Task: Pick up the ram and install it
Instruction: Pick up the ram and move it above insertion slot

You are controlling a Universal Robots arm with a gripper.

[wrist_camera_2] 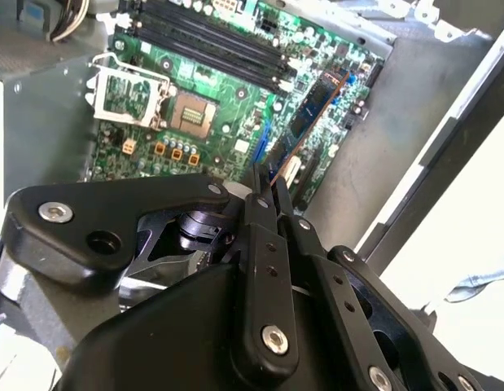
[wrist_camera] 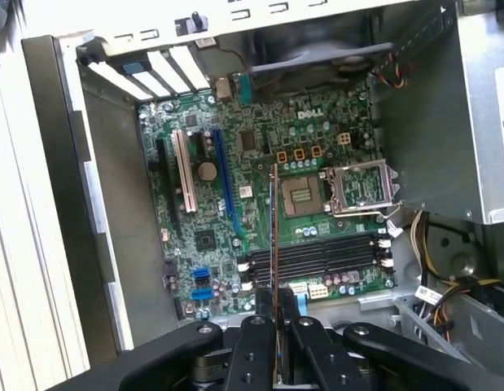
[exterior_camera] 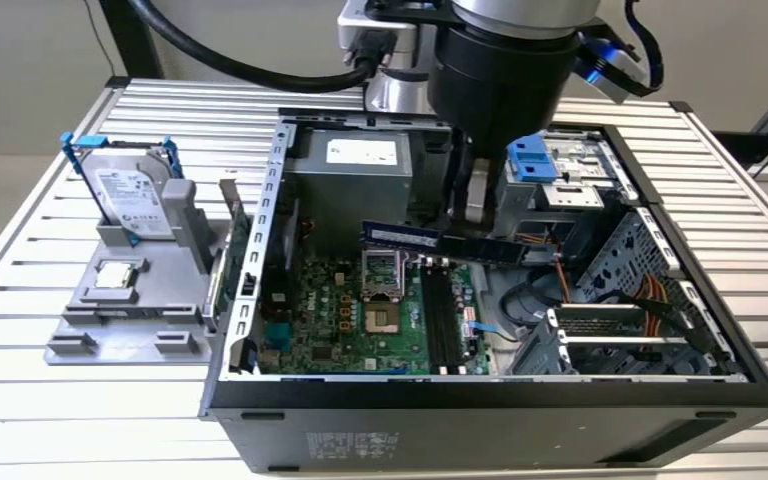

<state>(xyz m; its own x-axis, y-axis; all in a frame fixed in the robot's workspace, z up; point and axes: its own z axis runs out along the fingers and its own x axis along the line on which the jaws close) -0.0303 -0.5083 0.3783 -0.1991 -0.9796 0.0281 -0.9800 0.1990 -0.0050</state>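
Gripping the ram (exterior_camera: pixel 408 236) between closed fingers (wrist_camera: pixel 254 352), our gripper (exterior_camera: pixel 471 214) is holding it above the motherboard (exterior_camera: pixel 344 310) at its slot-side edge. We are judging it mid-carry; seating is calling for alignment over the memory slots (exterior_camera: pixel 440 325).

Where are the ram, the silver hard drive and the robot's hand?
ram (exterior_camera: pixel 404 237): exterior view, its blue free end.
hard drive (exterior_camera: pixel 131 192): exterior view, its front face.
hand (wrist_camera: pixel 276 320): first wrist view, between its fingertips.
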